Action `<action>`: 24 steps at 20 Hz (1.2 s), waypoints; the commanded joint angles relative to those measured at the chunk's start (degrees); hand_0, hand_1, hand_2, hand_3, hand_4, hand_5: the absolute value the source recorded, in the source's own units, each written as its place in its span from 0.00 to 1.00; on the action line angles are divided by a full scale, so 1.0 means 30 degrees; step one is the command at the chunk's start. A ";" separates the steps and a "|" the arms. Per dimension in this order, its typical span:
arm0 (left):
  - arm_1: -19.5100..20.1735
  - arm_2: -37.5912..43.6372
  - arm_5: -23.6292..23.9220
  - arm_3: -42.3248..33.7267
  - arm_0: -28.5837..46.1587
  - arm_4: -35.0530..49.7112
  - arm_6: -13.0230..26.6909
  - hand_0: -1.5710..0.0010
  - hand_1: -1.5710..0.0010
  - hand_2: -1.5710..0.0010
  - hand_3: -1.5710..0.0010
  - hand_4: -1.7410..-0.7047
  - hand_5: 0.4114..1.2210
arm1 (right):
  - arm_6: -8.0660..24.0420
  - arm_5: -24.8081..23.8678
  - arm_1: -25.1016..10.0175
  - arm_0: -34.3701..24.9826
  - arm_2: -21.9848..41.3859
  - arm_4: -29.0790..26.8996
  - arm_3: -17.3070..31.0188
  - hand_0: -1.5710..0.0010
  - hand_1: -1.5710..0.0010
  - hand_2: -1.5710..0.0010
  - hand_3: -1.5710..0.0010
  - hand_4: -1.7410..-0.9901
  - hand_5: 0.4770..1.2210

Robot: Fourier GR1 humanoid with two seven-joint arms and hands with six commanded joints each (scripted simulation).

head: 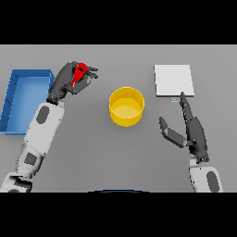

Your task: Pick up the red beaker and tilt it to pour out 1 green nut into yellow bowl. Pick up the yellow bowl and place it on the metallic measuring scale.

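Observation:
The red beaker (79,74) is held up at the left of the table, tilted, with my left hand (69,78) curled round it. The yellow bowl (126,107) stands in the middle of the table, to the right of the beaker and apart from it. I cannot make out a green nut in the bowl or the beaker. The metallic measuring scale (173,80) is a pale square plate at the back right. My right hand (192,127) is open, its fingers straight and pointing at the scale's near edge, right of the bowl.
A blue bin (14,99) stands at the left edge of the table, just beside my left forearm.

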 commanded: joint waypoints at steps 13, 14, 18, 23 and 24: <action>0.2241 -0.8348 -0.2751 0.1092 -0.4572 -0.8211 0.3471 0.00 0.00 0.00 0.00 0.00 0.97 | 0.0127 0.0534 -0.0062 0.0162 -0.0041 -0.0593 -0.0474 1.00 1.00 1.00 1.00 0.74 0.27; 0.2311 -0.8969 -0.3163 0.1443 -0.4996 -0.8810 0.3562 0.00 0.00 0.00 0.00 0.05 0.98 | 0.0471 0.0443 0.0000 0.0081 -0.0021 -0.0479 -0.0322 1.00 1.00 1.00 1.00 0.73 0.27; 0.2642 -1.1206 -0.4669 0.2393 -0.6742 -1.1085 0.2950 0.00 0.00 0.00 0.13 0.03 0.99 | 0.0391 0.0613 0.0364 0.0295 -0.0133 -0.1126 -0.0255 1.00 1.00 1.00 1.00 0.73 0.25; 0.2399 -1.3113 -0.5893 0.3652 -0.8420 -1.2960 0.1367 0.00 0.00 0.00 0.11 0.02 1.00 | 0.0050 0.0468 0.0468 0.0399 -0.0358 -0.1278 0.0029 1.00 1.00 1.00 1.00 0.69 0.20; 0.2207 -1.3452 -0.5955 0.3740 -0.8725 -1.3282 0.1042 0.00 0.00 0.00 0.09 0.02 1.00 | 0.0089 0.0347 0.0426 0.0311 -0.0290 -0.1023 0.0010 1.00 1.00 1.00 1.00 0.69 0.19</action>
